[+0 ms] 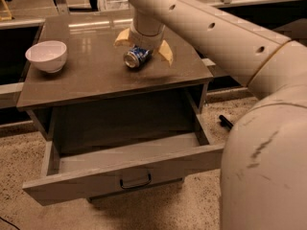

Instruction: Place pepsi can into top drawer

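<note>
The pepsi can lies on its side on the grey cabinet top, silver end toward me. My gripper hovers right over it, open, with one tan finger to the can's left and the other finger at its right; the can sits between them, partly hidden by the wrist. The top drawer is pulled out wide below the cabinet top, with nothing showing inside, and its dark bar handle is at the front centre.
A white bowl stands at the left of the cabinet top. My large cream arm fills the right side of the view. A dark bar lies on the speckled floor at right. Dark shelving runs behind the cabinet.
</note>
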Action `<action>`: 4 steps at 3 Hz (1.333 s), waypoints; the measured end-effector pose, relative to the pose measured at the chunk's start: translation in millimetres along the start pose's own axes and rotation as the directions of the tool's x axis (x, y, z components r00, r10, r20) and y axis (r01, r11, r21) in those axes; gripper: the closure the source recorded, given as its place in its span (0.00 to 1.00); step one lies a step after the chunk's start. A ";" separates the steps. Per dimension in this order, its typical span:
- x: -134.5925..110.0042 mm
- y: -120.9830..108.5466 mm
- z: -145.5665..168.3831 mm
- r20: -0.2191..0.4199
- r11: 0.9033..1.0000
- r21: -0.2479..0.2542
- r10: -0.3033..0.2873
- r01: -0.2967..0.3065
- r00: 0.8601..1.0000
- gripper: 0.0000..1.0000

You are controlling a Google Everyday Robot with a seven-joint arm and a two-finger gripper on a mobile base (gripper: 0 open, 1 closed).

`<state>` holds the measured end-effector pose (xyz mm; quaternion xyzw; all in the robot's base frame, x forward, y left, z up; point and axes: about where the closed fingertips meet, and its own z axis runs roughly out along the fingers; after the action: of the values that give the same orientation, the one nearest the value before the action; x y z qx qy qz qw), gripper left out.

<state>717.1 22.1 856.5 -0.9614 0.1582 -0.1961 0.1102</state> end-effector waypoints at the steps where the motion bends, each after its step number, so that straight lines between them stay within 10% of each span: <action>1: -3.7 -7.6 30.7 -0.034 0.998 -0.053 -0.029 0.027 0.999 0.15; 4: -22.3 -27.8 36.0 0.021 0.997 -0.069 -0.037 0.038 0.999 0.85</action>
<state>719.8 61.0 824.1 -0.9694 0.1456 -0.1831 0.0746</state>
